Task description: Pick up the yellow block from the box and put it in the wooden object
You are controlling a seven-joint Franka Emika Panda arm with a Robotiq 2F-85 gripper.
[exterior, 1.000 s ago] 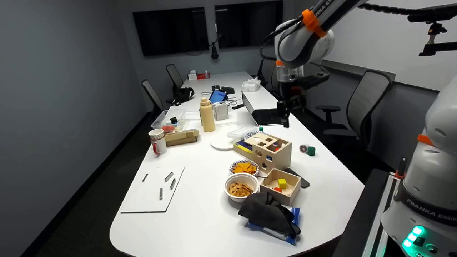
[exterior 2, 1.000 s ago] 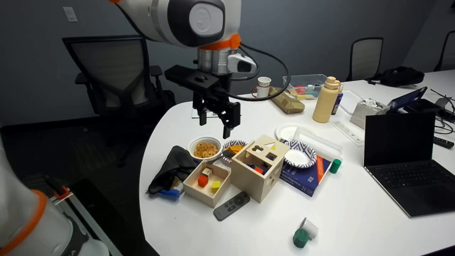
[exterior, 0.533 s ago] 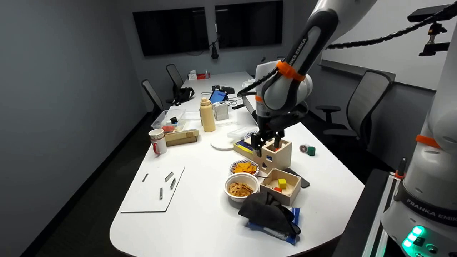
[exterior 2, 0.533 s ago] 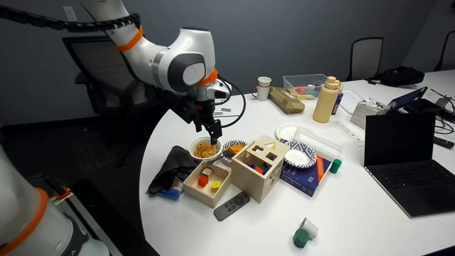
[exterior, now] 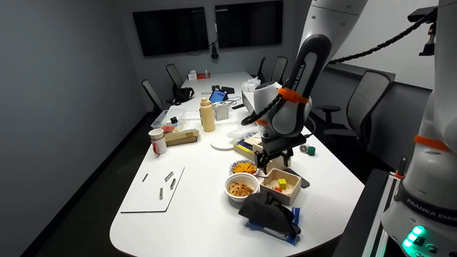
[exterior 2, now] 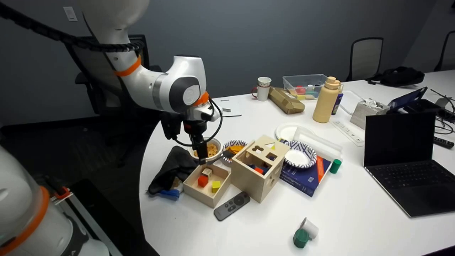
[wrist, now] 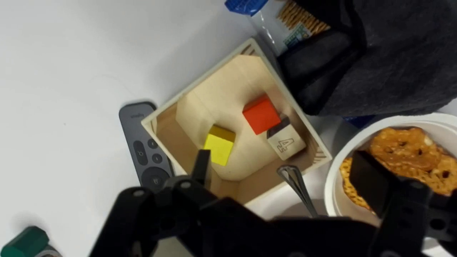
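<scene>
So you're hovering empty, gripper (wrist: 282,168) spread; the yellow cube (wrist: 219,147) near one box (wrist: 225,109) edge is awaiting pickup, then the shape sorter (exterior 2: 249,181).

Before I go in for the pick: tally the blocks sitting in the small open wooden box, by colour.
Yellow block: 1
Red block: 1
Natural wood block: 1
Total: 3
</scene>
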